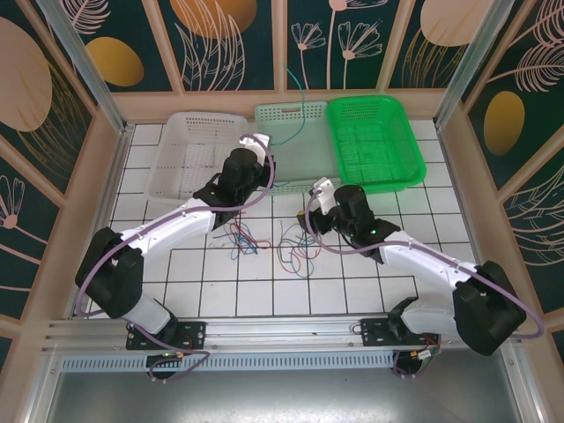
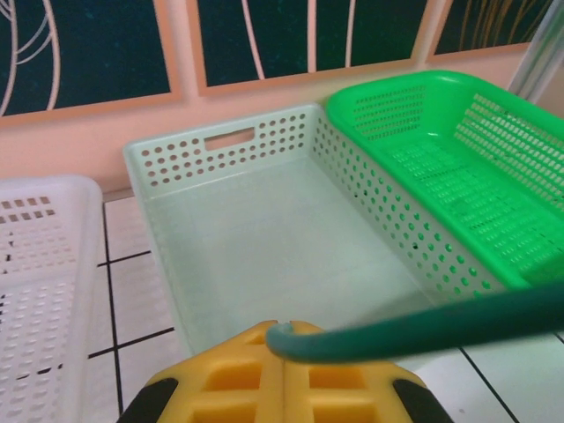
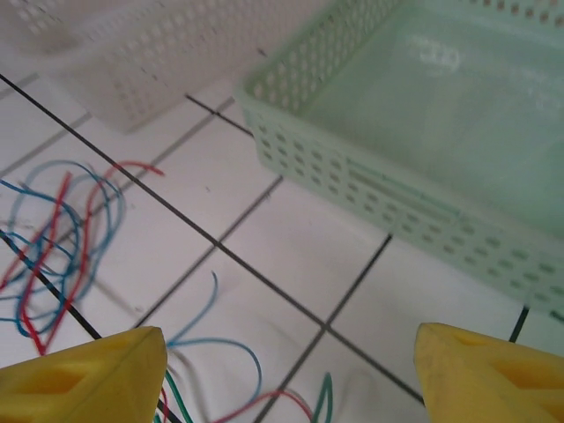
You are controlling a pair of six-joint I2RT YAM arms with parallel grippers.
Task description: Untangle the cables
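Note:
My left gripper (image 1: 264, 160) hovers over the near left corner of the pale green basket (image 1: 300, 115). Its yellow fingers (image 2: 256, 374) are shut on one end of a green cable (image 2: 423, 322). That cable (image 1: 300, 106) rises over the basket toward the back wall. The other cables lie on the white tiles in two loose tangles of red, blue and green strands (image 1: 242, 236) (image 1: 295, 251). My right gripper (image 1: 308, 213) is low over the right tangle, open (image 3: 291, 379), with nothing between its fingers. Blue (image 3: 220, 344), red and green (image 3: 326, 397) strands lie just under it, and a red and blue bundle (image 3: 53, 238) lies to its left.
Three baskets stand in a row at the back: a white one (image 1: 189, 150), the pale green one in the middle and a bright green one (image 1: 374, 141). Wooden walls close the table on the sides and back. Both arms reach toward the middle.

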